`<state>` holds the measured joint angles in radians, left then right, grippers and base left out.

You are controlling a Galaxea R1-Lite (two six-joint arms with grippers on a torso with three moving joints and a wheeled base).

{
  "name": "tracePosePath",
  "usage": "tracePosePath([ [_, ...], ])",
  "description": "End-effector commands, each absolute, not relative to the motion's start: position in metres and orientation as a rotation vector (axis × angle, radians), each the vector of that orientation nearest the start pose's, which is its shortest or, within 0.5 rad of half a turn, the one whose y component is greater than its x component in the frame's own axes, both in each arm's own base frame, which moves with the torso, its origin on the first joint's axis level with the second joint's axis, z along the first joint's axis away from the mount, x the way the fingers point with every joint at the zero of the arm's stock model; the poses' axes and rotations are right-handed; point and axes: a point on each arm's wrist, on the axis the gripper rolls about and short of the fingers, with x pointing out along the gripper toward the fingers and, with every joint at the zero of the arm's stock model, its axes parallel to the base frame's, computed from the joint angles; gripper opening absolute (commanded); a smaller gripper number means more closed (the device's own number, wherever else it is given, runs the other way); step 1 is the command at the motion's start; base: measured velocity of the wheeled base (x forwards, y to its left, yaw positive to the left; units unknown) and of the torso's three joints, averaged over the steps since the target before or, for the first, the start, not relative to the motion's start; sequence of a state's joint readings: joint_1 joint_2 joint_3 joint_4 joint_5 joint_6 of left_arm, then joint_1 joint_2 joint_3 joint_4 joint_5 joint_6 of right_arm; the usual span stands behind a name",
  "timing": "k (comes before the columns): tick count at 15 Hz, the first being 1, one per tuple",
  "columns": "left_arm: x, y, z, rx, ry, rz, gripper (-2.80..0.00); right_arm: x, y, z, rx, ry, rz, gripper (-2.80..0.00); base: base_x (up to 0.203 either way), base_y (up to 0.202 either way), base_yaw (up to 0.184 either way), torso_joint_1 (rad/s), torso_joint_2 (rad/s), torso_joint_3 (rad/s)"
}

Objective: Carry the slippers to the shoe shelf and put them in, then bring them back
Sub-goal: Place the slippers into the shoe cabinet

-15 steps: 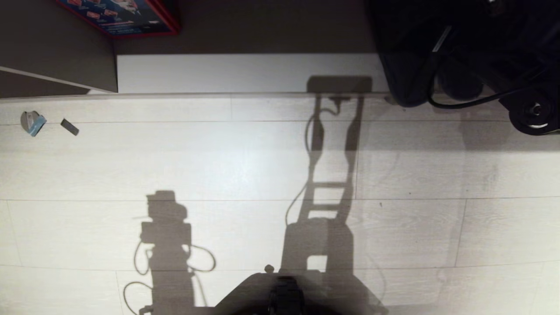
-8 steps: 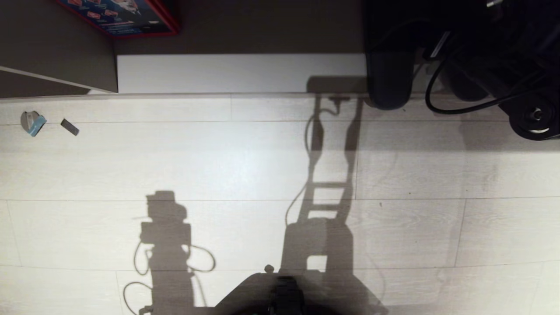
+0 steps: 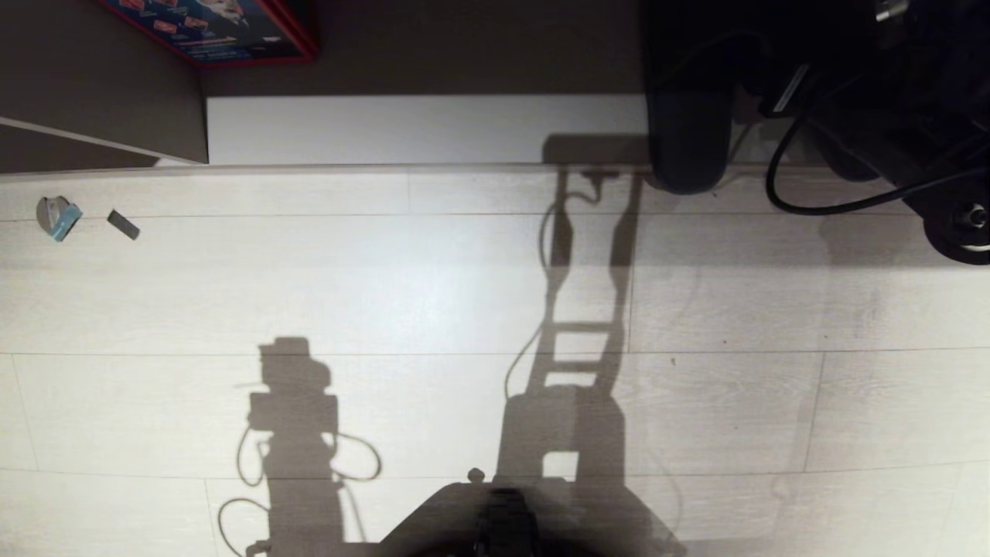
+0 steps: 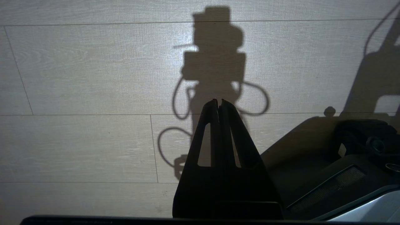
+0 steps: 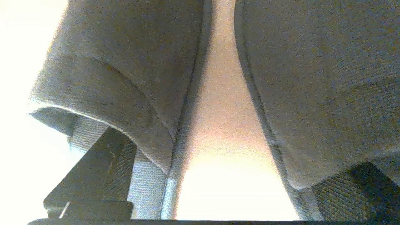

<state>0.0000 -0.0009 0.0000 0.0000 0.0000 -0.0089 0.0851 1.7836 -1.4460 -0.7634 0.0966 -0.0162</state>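
Floor: pale wood-grain planks (image 3: 433, 294).
Slippers: flat dark navy-black slides (image 3: 688, 131), heels overhanging the pale shelf base board (image 3: 387, 128).
Right gripper (image 5: 218, 175): jaws spread wide around them, holding nothing.
Left gripper (image 4: 218, 103): closed, parked (idle).
Risk: a finger snagging a strap could drag one out.

I count two dark navy slide slippers (image 5: 131, 72), side by side, two small scraps (image 3: 58, 216) on the pale plank floor (image 3: 387, 294), and one red-edged printed box (image 3: 216, 31).
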Motion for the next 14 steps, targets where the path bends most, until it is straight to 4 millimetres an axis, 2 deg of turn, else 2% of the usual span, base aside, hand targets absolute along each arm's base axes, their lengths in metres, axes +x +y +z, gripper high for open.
tracePosePath([
  [1, -0.023, 0.000, 0.075, -0.008, -0.002, 0.000, -2.80, 0.334, 0.031, 0.357, -0.019, -0.452, 0.177, 0.00, 0.000, 0.000, 0.000, 0.000, 0.00, 0.000],
  [5, -0.023, 0.000, 0.075, -0.008, 0.000, 0.000, -2.80, 0.330, 0.031, 0.358, -0.020, -0.453, 0.180, 0.00, 0.000, 0.000, 0.000, 0.000, 0.00, 0.000],
  [9, -0.023, 0.000, 0.075, -0.008, 0.000, 0.000, -2.80, 0.317, 0.031, 0.344, -0.022, -0.381, 0.190, 0.00, 0.000, 0.000, 0.000, 0.000, 0.00, 0.000],
  [12, -0.023, 0.000, 0.075, -0.009, -0.002, 0.000, -2.80, 0.294, 0.036, 0.342, -0.023, -0.364, 0.237, 0.00, 0.000, 0.000, 0.000, 0.000, 0.00, 0.000],
  [14, -0.023, 0.000, 0.075, -0.009, -0.002, 0.000, -2.80, 0.295, 0.039, 0.341, -0.022, -0.364, 0.253, 0.00, 0.000, 0.000, 0.000, 0.000, 0.00, 0.000],
])
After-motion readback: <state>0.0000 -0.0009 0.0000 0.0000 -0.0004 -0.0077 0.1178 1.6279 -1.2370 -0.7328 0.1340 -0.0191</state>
